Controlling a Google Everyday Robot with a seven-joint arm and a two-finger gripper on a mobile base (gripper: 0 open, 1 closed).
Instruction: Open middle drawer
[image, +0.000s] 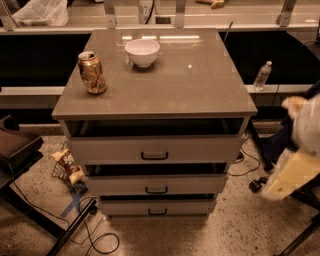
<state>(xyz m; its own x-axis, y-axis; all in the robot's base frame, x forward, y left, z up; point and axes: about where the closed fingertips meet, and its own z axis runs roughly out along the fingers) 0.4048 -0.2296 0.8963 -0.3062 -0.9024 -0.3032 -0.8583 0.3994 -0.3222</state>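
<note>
End effector (292, 175) hangs right of the middle drawer (200, 184), its grip unreadable; white bowl (142, 52) looks empty.

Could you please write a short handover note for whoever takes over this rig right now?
Tool: off to the right of the cabinet, touching no drawer.
Middle drawer: second of three fronts, black handle at centre, not yet pulled out.
Done: nothing on the drawer.
Left: bring the tool to that handle, grip it, pull the drawer out.
</note>
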